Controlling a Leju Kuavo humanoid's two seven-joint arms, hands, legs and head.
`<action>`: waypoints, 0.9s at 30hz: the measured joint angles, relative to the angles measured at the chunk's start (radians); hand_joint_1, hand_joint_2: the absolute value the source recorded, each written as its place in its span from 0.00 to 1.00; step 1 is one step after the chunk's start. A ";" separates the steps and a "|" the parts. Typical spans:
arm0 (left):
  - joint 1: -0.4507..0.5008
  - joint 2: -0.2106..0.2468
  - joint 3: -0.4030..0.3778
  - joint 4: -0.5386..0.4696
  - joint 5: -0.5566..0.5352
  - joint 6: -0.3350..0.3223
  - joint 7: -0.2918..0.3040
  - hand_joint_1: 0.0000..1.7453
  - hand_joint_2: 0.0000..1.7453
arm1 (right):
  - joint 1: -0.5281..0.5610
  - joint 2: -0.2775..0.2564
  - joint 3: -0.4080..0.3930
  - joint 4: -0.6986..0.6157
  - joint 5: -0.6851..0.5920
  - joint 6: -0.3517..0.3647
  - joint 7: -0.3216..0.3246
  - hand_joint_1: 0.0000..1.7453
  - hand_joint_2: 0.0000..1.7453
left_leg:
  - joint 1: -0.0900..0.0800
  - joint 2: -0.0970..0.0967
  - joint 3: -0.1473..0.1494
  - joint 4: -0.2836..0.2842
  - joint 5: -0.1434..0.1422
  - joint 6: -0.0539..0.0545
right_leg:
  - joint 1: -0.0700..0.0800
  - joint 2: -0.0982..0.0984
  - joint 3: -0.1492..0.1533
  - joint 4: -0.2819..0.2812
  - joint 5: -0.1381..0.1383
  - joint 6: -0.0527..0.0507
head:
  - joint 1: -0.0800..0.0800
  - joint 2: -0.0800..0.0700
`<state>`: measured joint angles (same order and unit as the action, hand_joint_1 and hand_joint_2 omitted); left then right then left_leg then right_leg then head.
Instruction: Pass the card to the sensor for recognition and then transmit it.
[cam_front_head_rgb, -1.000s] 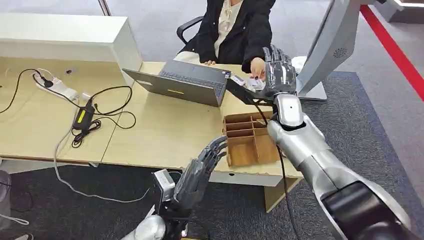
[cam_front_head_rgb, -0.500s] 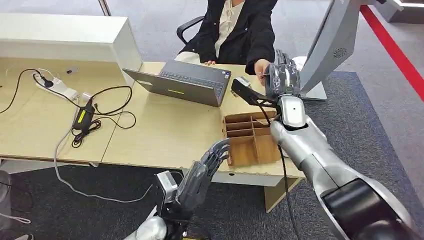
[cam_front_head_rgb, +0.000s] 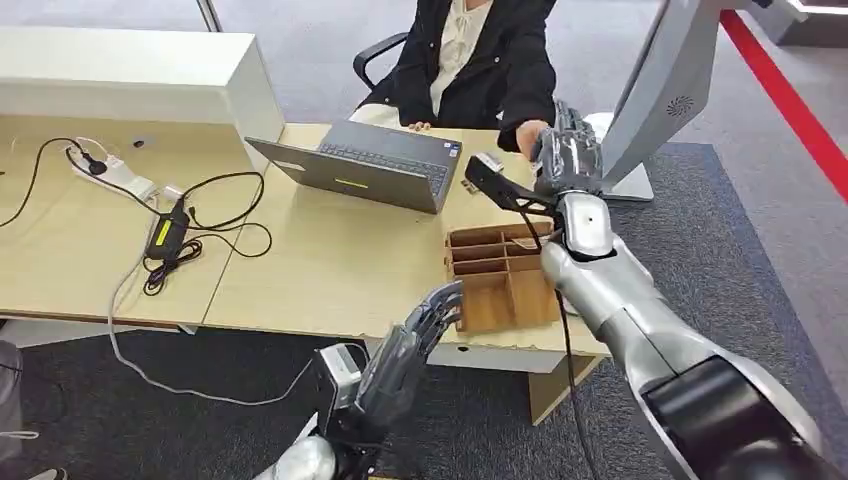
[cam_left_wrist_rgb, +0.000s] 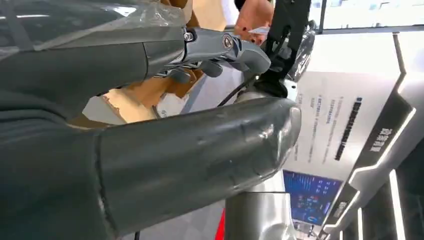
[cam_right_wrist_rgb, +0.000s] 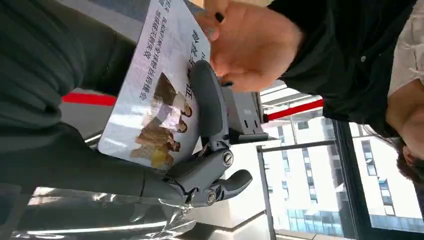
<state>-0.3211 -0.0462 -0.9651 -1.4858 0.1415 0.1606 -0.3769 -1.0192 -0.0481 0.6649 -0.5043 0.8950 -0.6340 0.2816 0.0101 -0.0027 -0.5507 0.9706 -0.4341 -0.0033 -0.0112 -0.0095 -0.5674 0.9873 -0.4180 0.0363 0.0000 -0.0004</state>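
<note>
Pale wooden desk (cam_front_head_rgb: 300, 270) bore a grey open laptop (cam_front_head_rgb: 365, 165) and a brown compartmented cardboard tray (cam_front_head_rgb: 500, 280). Right hand (cam_front_head_rgb: 566, 155), raised beyond the tray, pinched a white printed photo card (cam_right_wrist_rgb: 160, 85); a person's hand (cam_right_wrist_rgb: 252, 45) touched the card's far edge. Left hand (cam_front_head_rgb: 405, 350) hung below the desk edge, fingers loosely extended, empty.

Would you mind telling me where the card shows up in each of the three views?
Head view: hidden behind the right hand, which is raised at the person's hand past the laptop.
Left wrist view: a pale sliver of card under the person's hand, far off.
Right wrist view: the card fills the middle, held by the right hand's fingers.
Shared landmark: the person's hand at the card.
</note>
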 joint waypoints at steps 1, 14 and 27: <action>0.003 0.000 0.000 0.000 -0.003 0.005 0.002 0.00 0.00 | 0.000 0.002 0.000 0.000 -0.013 -0.013 -0.012 1.00 1.00 | 0.000 0.000 0.000 0.000 0.000 0.000 | 0.000 0.000 0.000 0.000 0.000 0.000 | 0.000 0.000; 0.060 0.002 0.001 -0.038 -0.068 0.077 0.041 0.00 0.00 | 0.114 -0.050 -0.041 -0.136 -0.075 -0.060 -0.008 1.00 1.00 | -0.001 0.000 0.000 0.000 0.000 0.000 | -0.001 0.000 0.000 0.000 0.000 0.000 | 0.000 0.000; 0.093 0.040 0.011 -0.087 -0.095 0.072 0.051 0.00 0.00 | 0.243 -0.165 -0.265 -0.215 -0.081 -0.063 -0.045 1.00 1.00 | -0.001 0.000 0.000 0.000 0.000 0.000 | -0.001 0.000 0.000 0.000 0.000 0.001 | 0.000 0.000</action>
<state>-0.2283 -0.0061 -0.9537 -1.5728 0.0461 0.2331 -0.3258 -0.7764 -0.2129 0.3997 -0.7195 0.8145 -0.6973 0.2369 0.0092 -0.0030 -0.5506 0.9707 -0.4343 -0.0032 -0.0126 -0.0095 -0.5673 0.9868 -0.4176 0.0370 -0.0004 -0.0004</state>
